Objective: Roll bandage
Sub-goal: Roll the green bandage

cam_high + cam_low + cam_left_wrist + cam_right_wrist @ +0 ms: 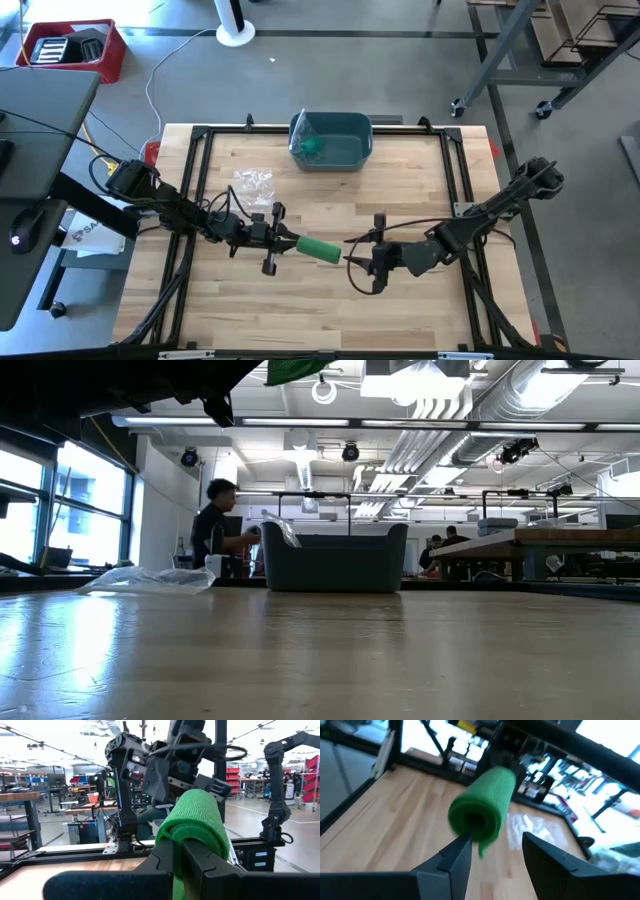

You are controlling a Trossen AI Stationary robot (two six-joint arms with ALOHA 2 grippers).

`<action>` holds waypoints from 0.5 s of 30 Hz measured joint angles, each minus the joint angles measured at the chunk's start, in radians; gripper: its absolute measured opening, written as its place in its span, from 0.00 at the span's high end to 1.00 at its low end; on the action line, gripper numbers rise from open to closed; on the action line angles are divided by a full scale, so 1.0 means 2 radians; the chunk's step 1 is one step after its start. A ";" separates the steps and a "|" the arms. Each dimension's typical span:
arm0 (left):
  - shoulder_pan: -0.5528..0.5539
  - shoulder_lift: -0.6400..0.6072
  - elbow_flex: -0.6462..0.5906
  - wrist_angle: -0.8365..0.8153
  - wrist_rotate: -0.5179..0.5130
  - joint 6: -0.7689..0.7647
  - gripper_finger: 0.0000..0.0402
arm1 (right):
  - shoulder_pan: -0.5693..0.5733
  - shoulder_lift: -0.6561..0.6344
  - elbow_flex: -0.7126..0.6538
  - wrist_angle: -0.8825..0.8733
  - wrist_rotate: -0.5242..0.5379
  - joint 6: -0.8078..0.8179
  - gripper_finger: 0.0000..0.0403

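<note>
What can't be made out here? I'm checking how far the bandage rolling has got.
- Loose tail of the green rolled bandage: in the left wrist view the left gripper, shut on it, covers the lower roll.
- Green item in the teal plastic bin: too small in the high view, hidden by the wall in the low view.
- Right gripper: open; contact unclear.

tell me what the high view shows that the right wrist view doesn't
Only the high view shows both arms over the table, the left gripper shut on one end of the green roll, the right gripper at its other end, the blue bin at the far edge, and the red crate on the floor. Only the right wrist view shows the roll's hollow end. Both show the roll, the wooden tabletop and the clear plastic wrapper.
</note>
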 joint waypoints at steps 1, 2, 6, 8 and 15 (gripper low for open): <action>0.000 0.000 0.000 0.000 -0.002 0.000 0.99 | 0.000 0.004 0.000 0.015 0.007 -0.009 0.59; 0.000 0.000 0.000 0.000 -0.003 0.000 0.99 | 0.000 0.009 0.000 0.028 0.013 -0.019 0.59; 0.000 0.000 0.000 0.000 -0.004 0.000 0.99 | 0.004 0.028 0.000 0.067 0.048 -0.056 0.59; 0.000 0.000 0.000 0.000 -0.007 0.000 0.99 | 0.005 0.031 0.000 0.079 0.053 -0.062 0.59; 0.000 0.000 0.000 0.001 -0.008 0.002 0.99 | -0.002 0.033 0.000 0.087 0.049 -0.062 0.59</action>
